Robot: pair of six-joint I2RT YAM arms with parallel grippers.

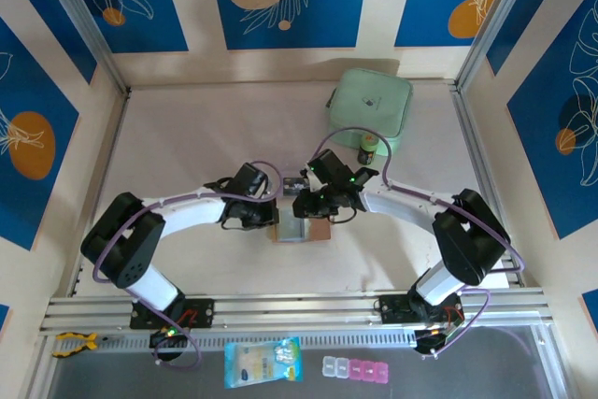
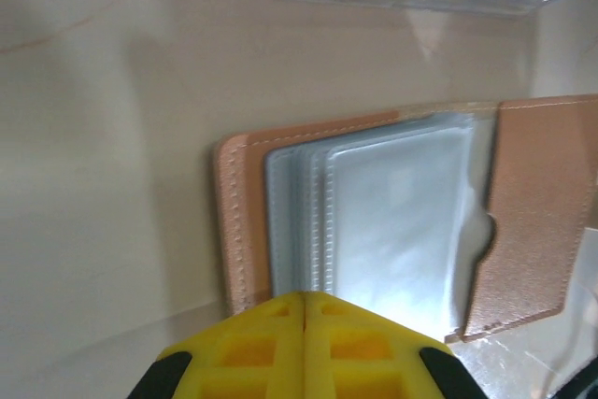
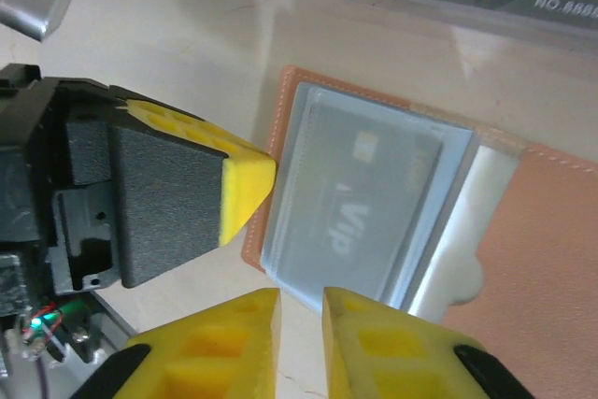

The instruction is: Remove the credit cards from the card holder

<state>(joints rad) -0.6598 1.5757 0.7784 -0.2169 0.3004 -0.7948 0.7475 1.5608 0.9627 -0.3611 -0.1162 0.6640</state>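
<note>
Tabletop [image 1: 187,137], card holder [image 1: 318,232] partly hidden

The card holder [image 3: 551,231] is cut off at the right edge.

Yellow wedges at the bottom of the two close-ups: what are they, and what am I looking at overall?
They are the tips of the left tool and right tool, each filmed by a camera on its wrist. The overhead picture shows both white arms meeting over a tan card holder, with a mint-green pouch farther back. The left tool is closed, its tip at the open holder's edge. The right tool is slightly open and holds nothing; a dark card sits in a clear sleeve.
</note>
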